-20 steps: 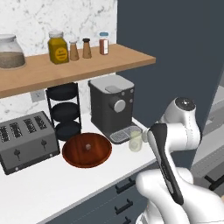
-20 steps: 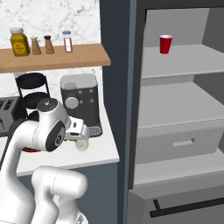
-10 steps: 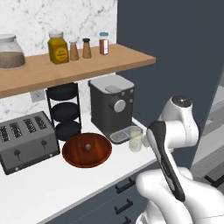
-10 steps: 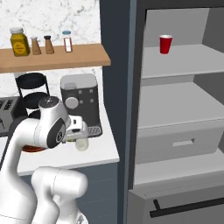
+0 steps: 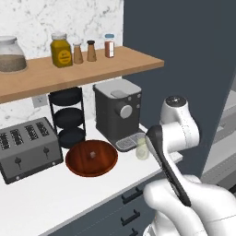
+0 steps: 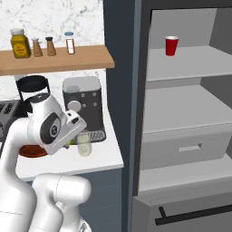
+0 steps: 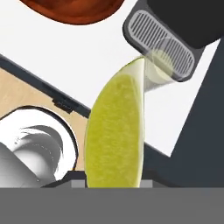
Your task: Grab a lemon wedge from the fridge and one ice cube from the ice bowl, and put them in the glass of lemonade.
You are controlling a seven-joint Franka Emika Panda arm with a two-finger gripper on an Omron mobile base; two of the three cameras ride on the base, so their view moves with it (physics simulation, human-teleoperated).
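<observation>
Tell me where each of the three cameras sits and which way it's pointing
Left base view: behind the arm's left, facing the counter, toaster and ice bowl; arm lower right.
Right base view: behind its right, facing the open fridge; arm lower left.
Hand view: on the end effector, looking past the held lemon wedge toward the glass of lemonade.
Both base views share the coffee machine.

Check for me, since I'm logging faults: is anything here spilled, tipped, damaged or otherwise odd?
Nothing looks spilled or damaged. The fridge stands open. The glass of lemonade is upright on the counter by the coffee machine. The gripper holds the lemon wedge above the counter, as the task needs.
</observation>
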